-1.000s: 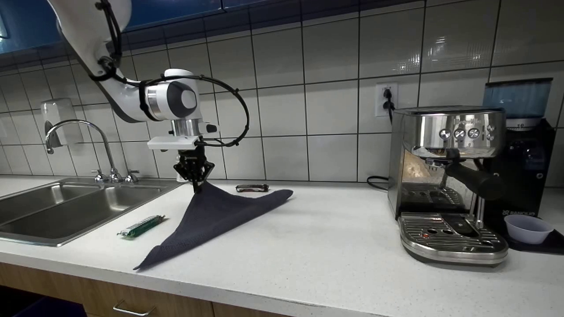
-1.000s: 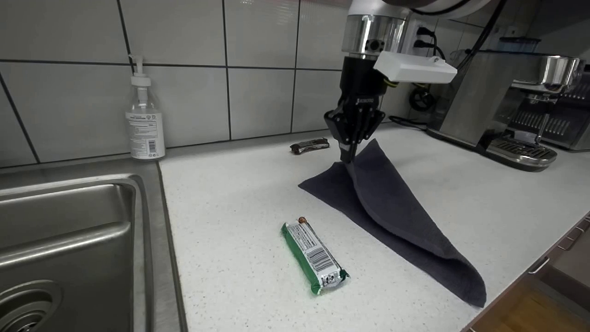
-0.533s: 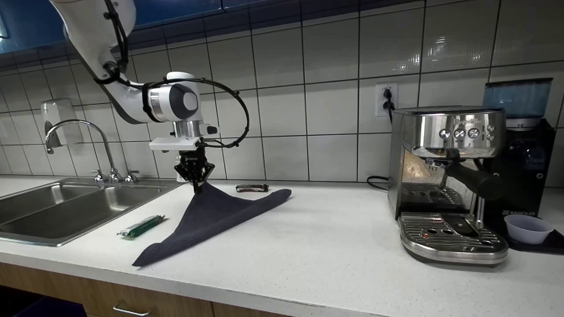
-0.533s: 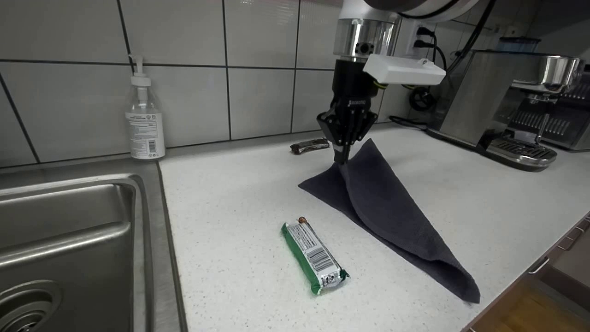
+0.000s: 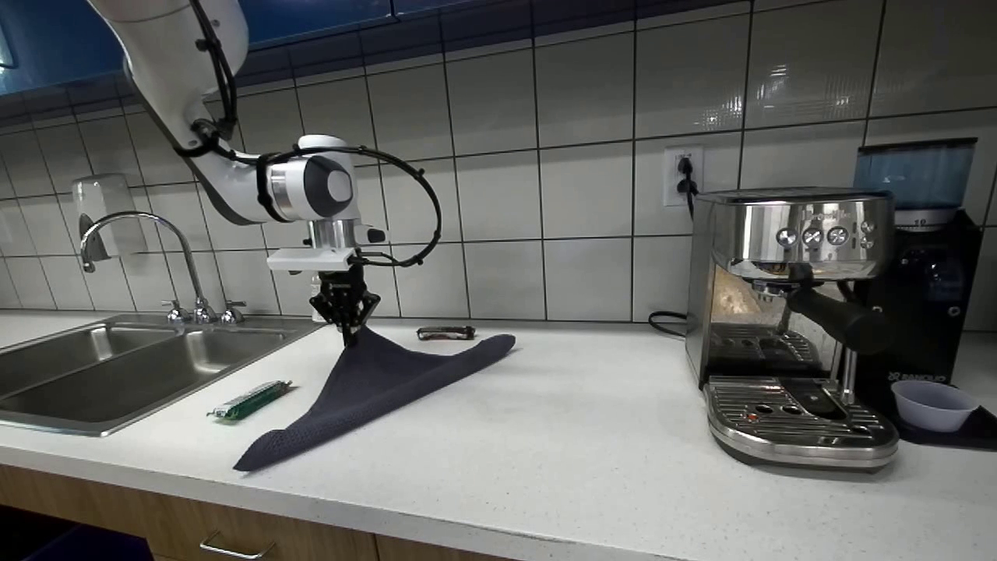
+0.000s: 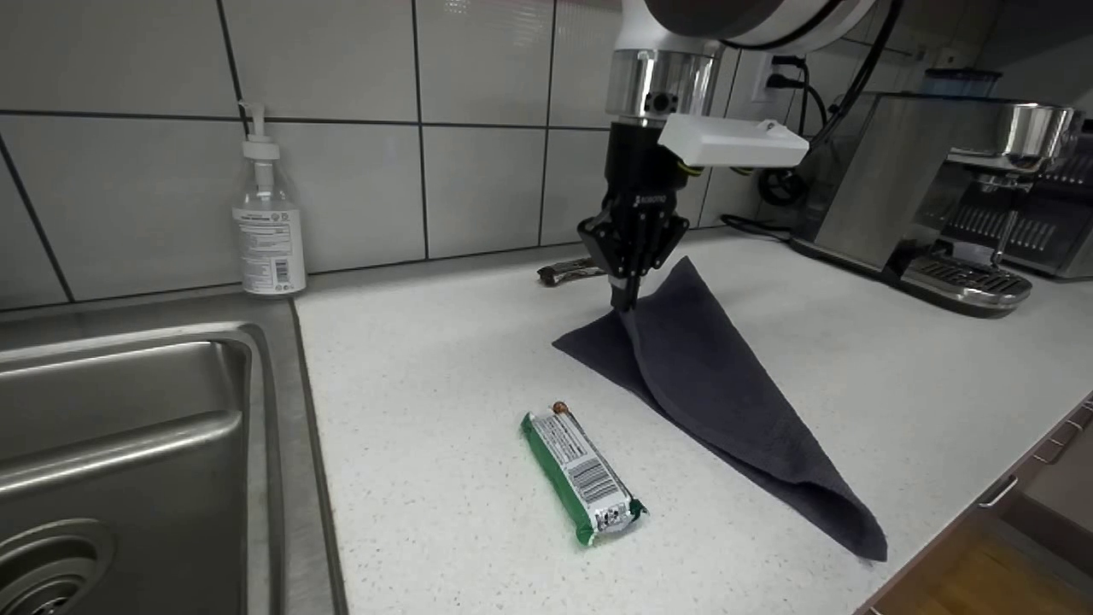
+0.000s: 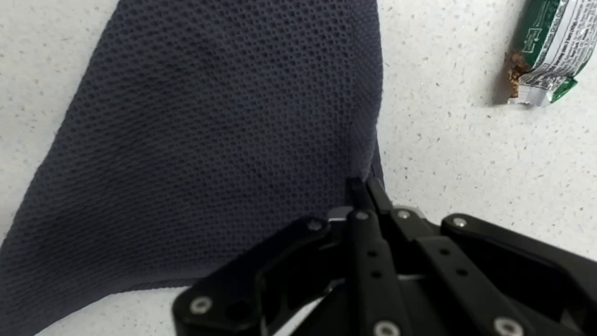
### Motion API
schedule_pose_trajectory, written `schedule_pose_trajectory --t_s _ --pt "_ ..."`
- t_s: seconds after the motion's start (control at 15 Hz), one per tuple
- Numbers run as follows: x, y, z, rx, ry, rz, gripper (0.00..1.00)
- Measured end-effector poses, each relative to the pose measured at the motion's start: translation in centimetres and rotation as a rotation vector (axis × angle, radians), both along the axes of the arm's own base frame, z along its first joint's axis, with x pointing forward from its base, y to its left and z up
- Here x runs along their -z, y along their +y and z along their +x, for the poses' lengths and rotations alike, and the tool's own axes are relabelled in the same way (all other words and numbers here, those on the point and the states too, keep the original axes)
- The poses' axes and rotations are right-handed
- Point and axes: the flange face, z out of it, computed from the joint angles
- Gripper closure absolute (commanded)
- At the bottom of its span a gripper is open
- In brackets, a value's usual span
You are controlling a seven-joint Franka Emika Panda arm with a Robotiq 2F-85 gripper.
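Dark-grey cloth [image 6: 726, 367], one: on the counter [image 5: 584, 405], a corner near the front edge; raised fold pinched in the gripper [image 6: 624, 297]. Done, apparently: cloth doubled over. Remaining: fold unreleased, layers not flat. Green-wrapped bar [image 6: 585, 478]: sinkward.

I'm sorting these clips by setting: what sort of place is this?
Most likely a kitchen, home or office I can't tell: a double-basin sink with a gooseneck faucet, and an espresso machine on the countertop.
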Motion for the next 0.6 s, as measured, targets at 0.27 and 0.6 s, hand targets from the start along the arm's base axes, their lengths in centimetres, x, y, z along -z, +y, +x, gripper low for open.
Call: schedule_pose_trajectory --t_s 0.27,0.6 --pt "0.06 0.02 0.12 0.0 0.003 0.0 0.44" --pt "0.02 0.0 0.14 0.0 0.005 -0.001 0.05"
